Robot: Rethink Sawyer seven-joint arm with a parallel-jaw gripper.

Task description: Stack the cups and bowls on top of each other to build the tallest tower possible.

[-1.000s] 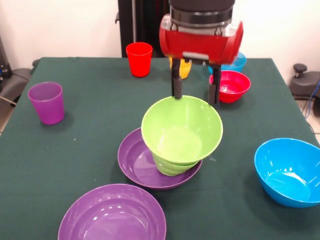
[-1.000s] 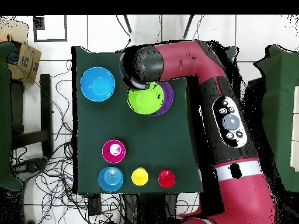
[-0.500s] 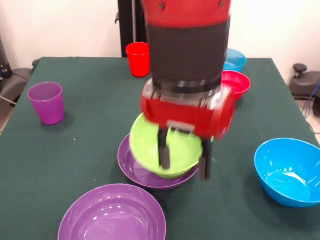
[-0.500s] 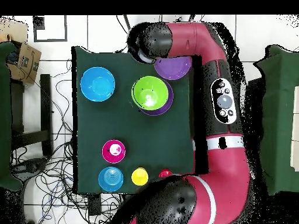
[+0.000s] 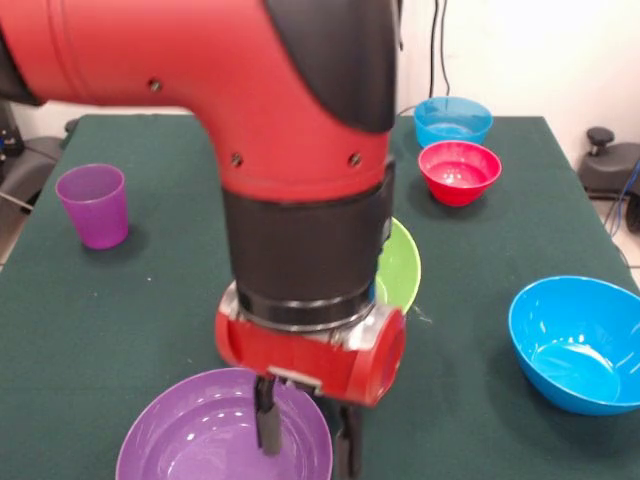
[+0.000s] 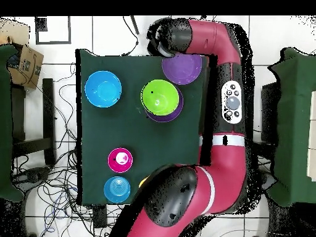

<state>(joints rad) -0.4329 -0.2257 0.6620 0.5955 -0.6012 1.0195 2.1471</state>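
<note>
The gripper, jaws parted wide and holding nothing, is hanging directly over the near purple bowl, its right rim lying between them.

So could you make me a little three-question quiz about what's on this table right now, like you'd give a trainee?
1. True or false: the lime green bowl sits inside a purple bowl.
2. Which bowl is the pincer poised over?
A. the blue bowl
B. the red bowl
C. the other purple bowl, at the table's edge
3. Fill in: the cup standing alone near one side of the table in the front view is ____.

Key
1. True.
2. C. Its two fingers hang apart above that bowl, holding nothing.
3. Purple.
</note>
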